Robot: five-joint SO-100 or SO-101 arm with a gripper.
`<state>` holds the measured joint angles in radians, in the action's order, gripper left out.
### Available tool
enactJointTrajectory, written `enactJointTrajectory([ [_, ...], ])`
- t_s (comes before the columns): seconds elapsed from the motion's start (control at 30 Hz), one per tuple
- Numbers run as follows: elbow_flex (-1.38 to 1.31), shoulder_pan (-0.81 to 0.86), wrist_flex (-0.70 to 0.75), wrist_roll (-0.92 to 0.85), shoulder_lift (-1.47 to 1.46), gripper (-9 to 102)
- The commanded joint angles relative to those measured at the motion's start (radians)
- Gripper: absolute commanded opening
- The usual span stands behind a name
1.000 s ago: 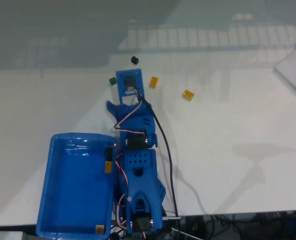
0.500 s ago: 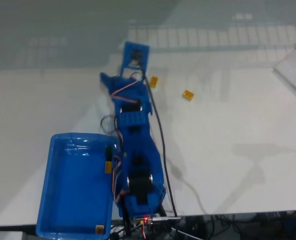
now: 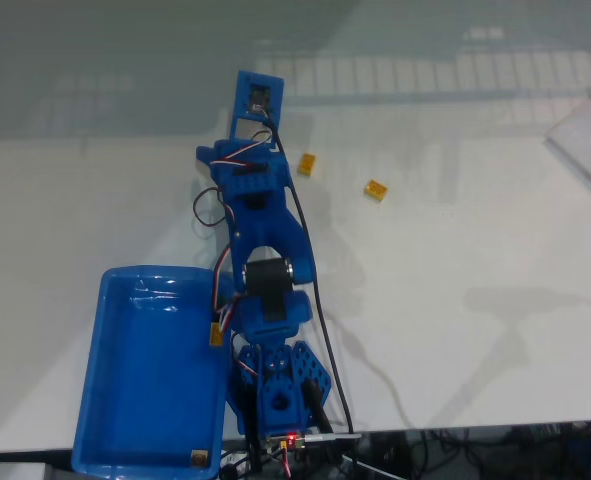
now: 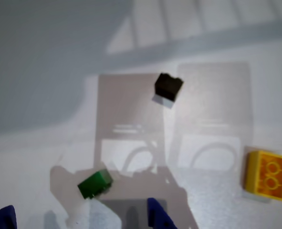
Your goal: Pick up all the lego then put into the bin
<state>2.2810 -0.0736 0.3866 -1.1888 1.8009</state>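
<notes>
The bin (image 3: 145,400) sits at the worktop's (image 3: 455,300) near left corner. The gripper (image 4: 78,222) is spread, with the dark green lego (image 4: 95,184) just ahead between its fingertips, the black lego (image 4: 168,86) farther, and a yellow-orange lego (image 4: 267,174) right.

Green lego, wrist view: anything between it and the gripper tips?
Nothing visible. The green lego lies on bare table just above the gripper, between its two blue fingertips. The black lego sits farther out.

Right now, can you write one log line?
gripper: open, empty | green lego: on table between fingertips | black lego: beyond | bin: lego inside
</notes>
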Motion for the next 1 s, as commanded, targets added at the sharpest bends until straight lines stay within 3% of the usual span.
enactJointTrajectory([
  [0.0, -0.078, -0.015, -0.018, -0.011, -0.032, 36],
  [0.97, -0.204, -0.009, -0.015, -0.098, -0.245, 20],
])
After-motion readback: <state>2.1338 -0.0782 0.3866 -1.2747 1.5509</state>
